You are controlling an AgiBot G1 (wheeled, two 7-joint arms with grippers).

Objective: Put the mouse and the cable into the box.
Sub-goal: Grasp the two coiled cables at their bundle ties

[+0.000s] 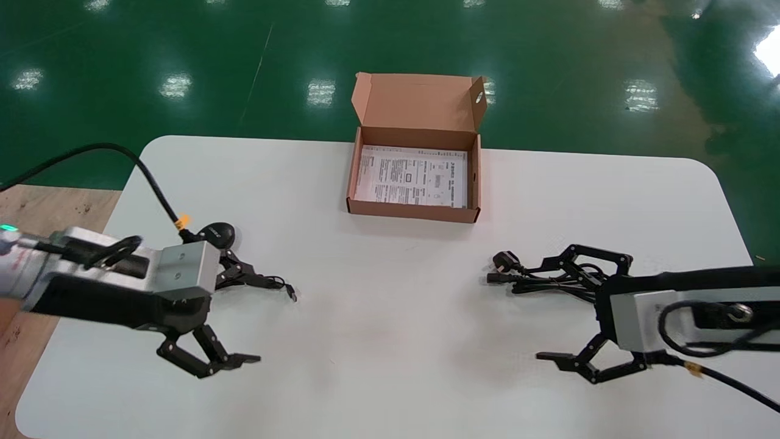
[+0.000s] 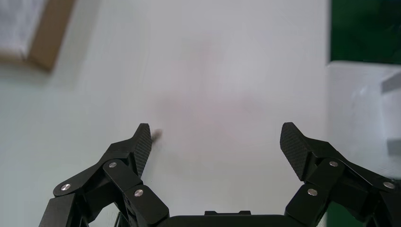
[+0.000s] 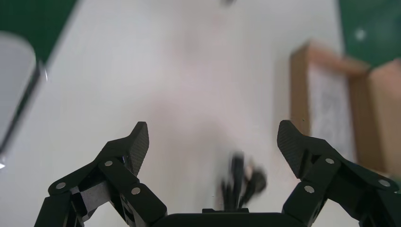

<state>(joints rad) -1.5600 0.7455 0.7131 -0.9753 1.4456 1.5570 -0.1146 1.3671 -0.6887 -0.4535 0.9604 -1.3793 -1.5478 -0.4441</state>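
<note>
Head view: we see the left gripper (image 1: 263, 320) spread wide and holding nothing, well above the table (image 1: 378, 341) just in front of the mouse (image 1: 214, 233), which sits near the table's left edge, partly hidden behind the wrist. The right gripper (image 1: 535, 312) is splayed and empty too, w/ the cable (image 1: 530, 277) bunched right at its far finger. The box (image 1: 414, 210) stands open at the far middle, well apart from both. Risks, as we judge them: the mouse's thin cord (image 1: 268, 282) is folded in a bundle, so a lift could drag it or snag it on a finger or the box wall. The cable is a floppy coil w/ a chunky plug (image 1: 504, 262), so a pinch on one strand may let the rest sag & spill over the rim. Mouse looks smooth, domed, black plastic, prob. slippery. Box is matte brown cardboard, likely light, and could slide if bumped; a printed sheet (image 1: 411, 177) lies flat inside. Left wrist view: textured black pads (image 2: 143, 144) stand apart, bare white table btw them, a corner of the box far off, mouse not seen. Right wrist view: jaws apart, cable blurred beneath, nearer the palm than the tips, so closing here might miss it.
</note>
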